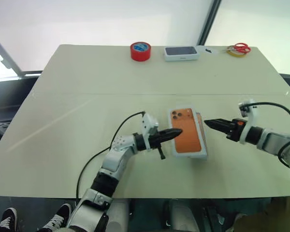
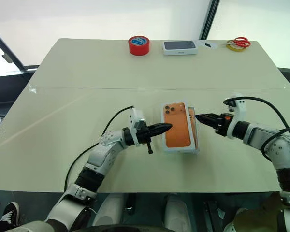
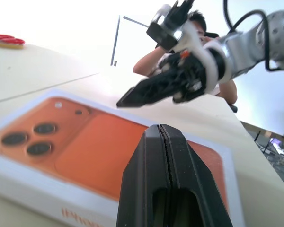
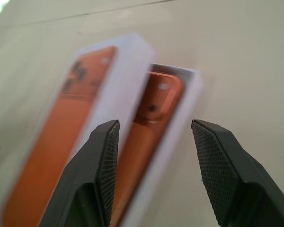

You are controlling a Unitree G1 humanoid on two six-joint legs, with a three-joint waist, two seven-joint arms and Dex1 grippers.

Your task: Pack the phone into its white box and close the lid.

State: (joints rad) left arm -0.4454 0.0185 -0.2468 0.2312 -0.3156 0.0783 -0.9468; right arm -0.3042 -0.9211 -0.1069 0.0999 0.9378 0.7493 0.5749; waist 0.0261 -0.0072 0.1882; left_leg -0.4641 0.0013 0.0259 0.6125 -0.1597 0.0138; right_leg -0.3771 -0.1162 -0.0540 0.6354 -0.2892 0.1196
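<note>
Left eye view: lid [image 1: 189, 132] sits skewed over the white box [image 1: 201, 129] mid-table, left gripper [image 1: 176, 133] pressed together at its edge. Left wrist view: same tips clamped together, nothing held. Right wrist view: right gripper [image 4: 154, 137] spread, phone [image 4: 154, 113] already inside, lid just needs squaring down.

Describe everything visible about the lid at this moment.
The lid is a shallow white cardboard cover, its outer face up with an orange phone print and three dark lenses. It lies skewed over the white box, leaving a strip of the phone uncovered, so it isn't seated. The left end effector reaches its near edge; contact is unclear.
</note>
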